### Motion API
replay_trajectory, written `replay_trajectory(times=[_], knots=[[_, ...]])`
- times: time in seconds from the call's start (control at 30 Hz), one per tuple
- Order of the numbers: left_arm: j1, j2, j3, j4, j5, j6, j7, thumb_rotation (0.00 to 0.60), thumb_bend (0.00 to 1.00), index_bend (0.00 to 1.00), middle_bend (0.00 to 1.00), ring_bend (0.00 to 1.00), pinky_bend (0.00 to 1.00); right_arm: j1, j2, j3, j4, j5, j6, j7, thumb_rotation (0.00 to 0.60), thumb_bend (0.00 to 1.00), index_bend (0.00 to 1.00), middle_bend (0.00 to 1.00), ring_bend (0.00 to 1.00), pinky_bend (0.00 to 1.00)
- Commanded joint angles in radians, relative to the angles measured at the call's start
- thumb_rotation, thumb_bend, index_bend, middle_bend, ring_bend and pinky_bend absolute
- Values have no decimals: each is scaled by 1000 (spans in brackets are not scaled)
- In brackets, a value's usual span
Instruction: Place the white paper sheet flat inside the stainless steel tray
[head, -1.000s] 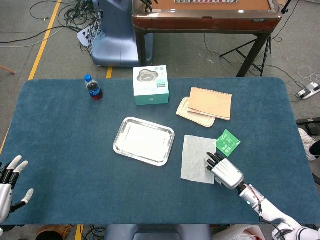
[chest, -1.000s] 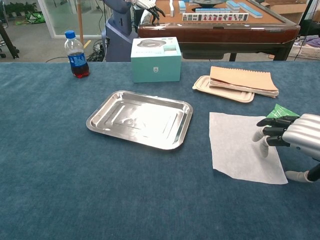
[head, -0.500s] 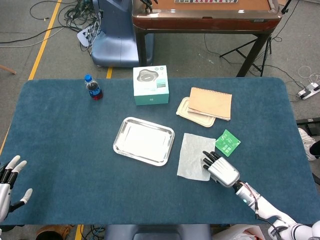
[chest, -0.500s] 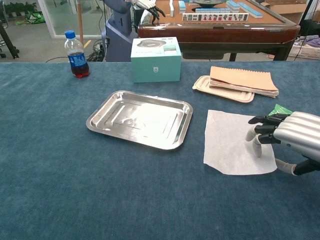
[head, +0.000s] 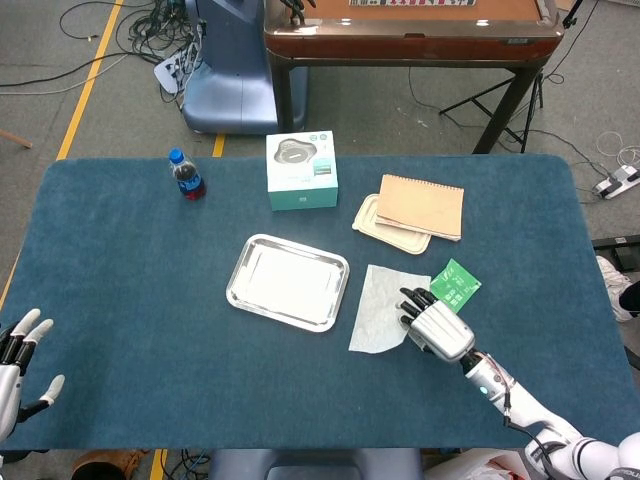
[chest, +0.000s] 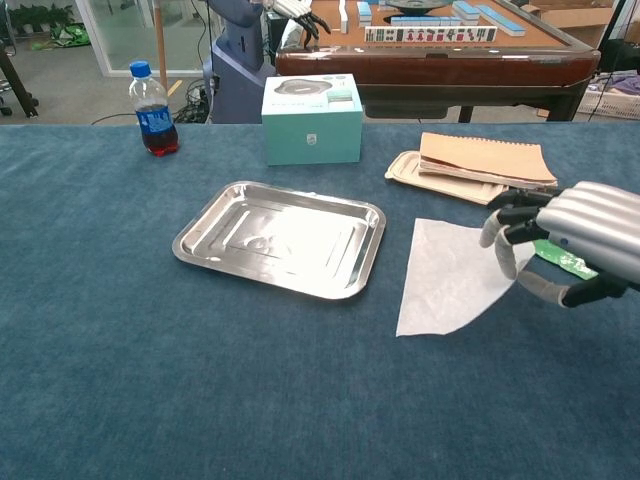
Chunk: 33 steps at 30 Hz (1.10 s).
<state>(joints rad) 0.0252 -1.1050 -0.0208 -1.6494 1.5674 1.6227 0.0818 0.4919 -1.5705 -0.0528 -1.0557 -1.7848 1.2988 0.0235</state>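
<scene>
Blue carpet-like cloth covers the tabletop (head: 130, 260). Near its middle lies a stainless steel tray (head: 288, 282) (chest: 282, 238), with nothing in it. Just to the right of the tray, partly lifted off the cloth at its right edge and not touching the tray, is the white paper sheet (head: 382, 306) (chest: 447, 277), lying askew with one corner pointing toward the front edge.

The right robot hand (head: 432, 322) (chest: 560, 243) reaches in from the lower right, its forearm running back toward the table's front corner. Its silver back faces up, and its pale-tipped fingers (chest: 505, 222) curl down over the sheet's right edge. The thumb sits below them. From the chest view the sheet's edge seems to be pinched between thumb and fingers, though the contact itself is partly hidden, so I can't be sure. The hand is slightly above the cloth rather than pressed flat.

The left robot hand (head: 18, 362) shows only in the head view, at the far lower left over the cloth, palm open with pale fingers spread and holding nothing.

Just right of the right hand is a green packet (head: 456, 285). Behind are a brown notebook (head: 421, 205) resting on a beige lid (head: 385, 226), a teal box (head: 302, 170), and a blue-capped bottle (head: 186, 175) of dark drink.
</scene>
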Motion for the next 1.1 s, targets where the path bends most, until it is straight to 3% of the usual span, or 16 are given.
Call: replay_trajectory(times=[0.03, 0.37, 0.57, 0.77, 1.1], knots=[[-1, 0, 0, -1, 0, -1, 1, 600, 243, 164, 92, 101, 0, 15, 27, 29, -46, 11, 23, 9, 600, 516, 583, 334, 150, 230], [-4, -2, 1, -6, 10, 0, 7, 600, 242, 164, 92, 101, 0, 75, 123, 105, -253, 20, 38, -7, 600, 516, 625, 363, 177, 231], [-3, -2, 3, -8, 15, 3, 10, 600, 242, 164, 92, 101, 0, 143, 135, 180, -305, 49, -3, -41, 600, 516, 627, 364, 178, 231], [0, -2, 4, -9, 13, 5, 15, 600, 243, 164, 92, 101, 0, 224, 90, 241, -304, 67, -42, -28, 600, 516, 627, 365, 181, 231], [5, 0, 1, -7, -3, 5, 12, 600, 242, 164, 92, 101, 0, 333, -33, 249, -198, 31, -71, -19, 600, 516, 627, 371, 184, 231]])
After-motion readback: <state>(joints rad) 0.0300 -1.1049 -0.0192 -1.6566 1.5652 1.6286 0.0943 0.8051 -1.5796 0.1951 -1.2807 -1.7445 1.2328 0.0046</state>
